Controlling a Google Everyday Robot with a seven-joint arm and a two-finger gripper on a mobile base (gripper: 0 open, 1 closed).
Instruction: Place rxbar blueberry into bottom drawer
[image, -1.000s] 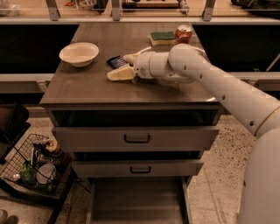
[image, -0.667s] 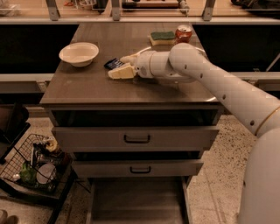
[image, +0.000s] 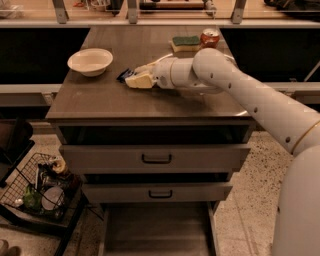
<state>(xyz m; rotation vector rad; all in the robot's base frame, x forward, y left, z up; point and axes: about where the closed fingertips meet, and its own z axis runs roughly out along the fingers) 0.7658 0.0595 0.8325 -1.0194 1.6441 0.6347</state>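
Note:
The rxbar blueberry (image: 123, 75) lies on the wooden cabinet top, a small dark blue wrapper left of centre. My gripper (image: 136, 77) is low over the top at the bar's right end and covers part of it, with the white arm reaching in from the right. The bottom drawer (image: 157, 232) is pulled out at floor level under the cabinet, and its flat grey floor shows.
A white bowl (image: 90, 61) sits at the top's left. A green-and-yellow sponge (image: 185, 43) and a red can (image: 209, 37) stand at the back right. Two upper drawers (image: 156, 158) with dark handles are pushed in. A wire basket (image: 37, 192) of items stands on the floor at the left.
The gripper has closed over the bar. The visible end of the bar now lies a little further left and nearer the front.

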